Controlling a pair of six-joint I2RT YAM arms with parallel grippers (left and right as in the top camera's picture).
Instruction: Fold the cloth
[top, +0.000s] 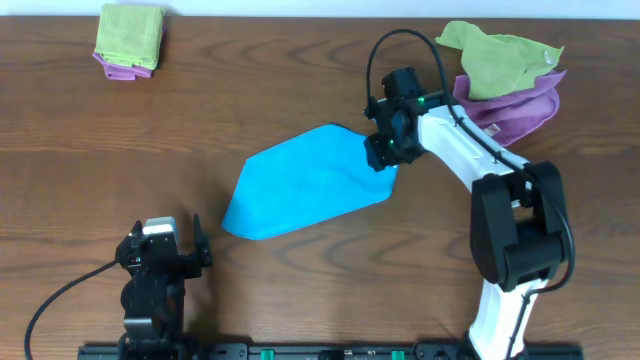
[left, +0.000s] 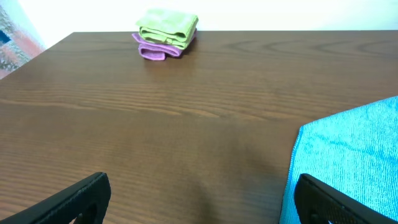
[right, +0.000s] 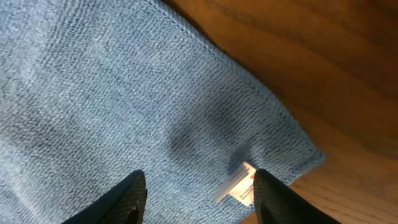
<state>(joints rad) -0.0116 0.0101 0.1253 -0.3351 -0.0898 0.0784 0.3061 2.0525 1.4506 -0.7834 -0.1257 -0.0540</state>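
Observation:
The sky-blue cloth (top: 305, 182) lies spread on the wooden table in the overhead view, its long axis running from front left to back right. My right gripper (top: 385, 150) hovers over its back right corner, open and empty. In the right wrist view the cloth (right: 112, 93) fills most of the frame, and its small white tag (right: 235, 185) lies near the corner, just inside the right finger of the right gripper (right: 198, 196). My left gripper (top: 160, 255) rests open and empty near the front left. In the left wrist view the cloth's edge (left: 348, 155) shows beside the left gripper (left: 199, 205).
A folded olive-green cloth on a purple one (top: 130, 40) sits at the back left, also shown in the left wrist view (left: 166, 34). A loose heap of olive-green (top: 495, 55) and purple cloth (top: 520, 110) lies at the back right, behind the right arm.

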